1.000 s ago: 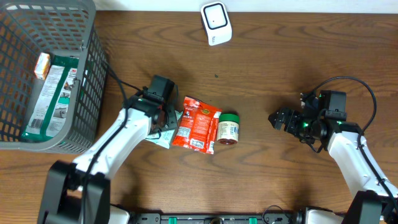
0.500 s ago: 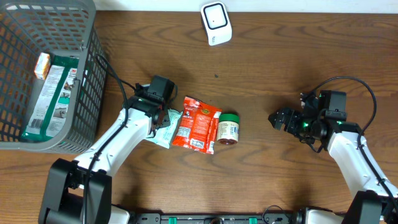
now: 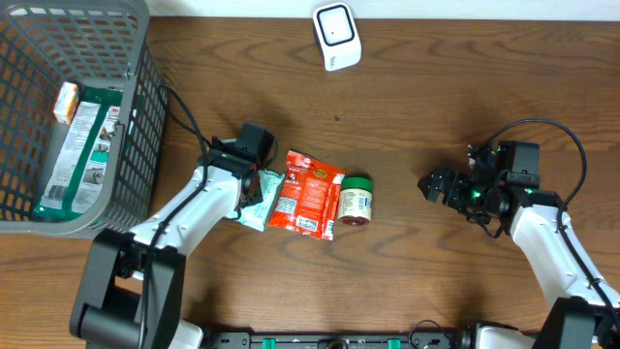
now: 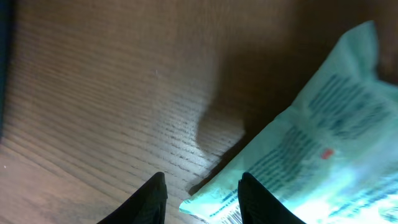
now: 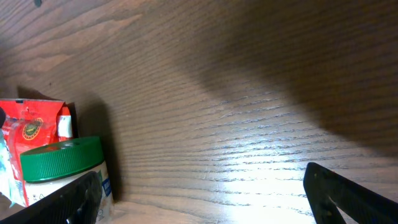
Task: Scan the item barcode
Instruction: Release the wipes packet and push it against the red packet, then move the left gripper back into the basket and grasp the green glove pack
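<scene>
Overhead, the mint packet point(image 3: 255, 206) lies on the table point(image 3: 417, 281) against a red packet point(image 3: 308, 193), with a jar point(image 3: 356, 201) beside that and the scanner point(image 3: 336, 36) well apart. The left wrist view shows the left gripper point(image 4: 202, 200): fingers apart, the packet's corner between them, pale, glossy, blurred print. Right gripper point(image 5: 211, 199) is wide apart, empty.

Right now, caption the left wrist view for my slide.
Left jaws straddle a corner of the pale green packet on the wooden table.
</scene>
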You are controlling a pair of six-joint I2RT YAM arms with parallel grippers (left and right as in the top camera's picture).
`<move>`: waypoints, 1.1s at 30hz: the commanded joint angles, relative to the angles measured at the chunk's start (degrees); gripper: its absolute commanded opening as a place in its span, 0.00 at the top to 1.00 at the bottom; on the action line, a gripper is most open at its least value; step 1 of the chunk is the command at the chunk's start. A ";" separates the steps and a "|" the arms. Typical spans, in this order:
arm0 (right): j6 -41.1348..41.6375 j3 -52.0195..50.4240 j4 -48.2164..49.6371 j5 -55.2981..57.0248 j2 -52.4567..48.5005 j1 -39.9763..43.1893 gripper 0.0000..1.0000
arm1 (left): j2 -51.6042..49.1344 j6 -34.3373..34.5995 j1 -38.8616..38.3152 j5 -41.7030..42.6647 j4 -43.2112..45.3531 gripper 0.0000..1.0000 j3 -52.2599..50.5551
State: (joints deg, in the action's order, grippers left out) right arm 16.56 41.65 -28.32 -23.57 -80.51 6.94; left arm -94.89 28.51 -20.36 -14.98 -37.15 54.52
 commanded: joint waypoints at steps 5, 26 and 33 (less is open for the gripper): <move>0.57 0.72 0.04 -0.24 0.74 0.48 0.01 | -1.16 0.90 0.20 6.14 -0.85 0.59 -0.85; 0.57 0.72 0.02 -0.24 0.74 0.48 0.01 | 2.32 -4.96 1.31 9.81 -15.65 0.48 18.75; 0.57 0.72 0.02 -0.24 0.74 0.48 0.01 | 2.54 -8.61 7.06 8.44 -27.36 0.39 46.12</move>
State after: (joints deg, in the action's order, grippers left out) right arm 16.58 41.65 -28.32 -23.55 -80.51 6.94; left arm -94.32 22.57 -16.80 -4.82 -62.65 91.07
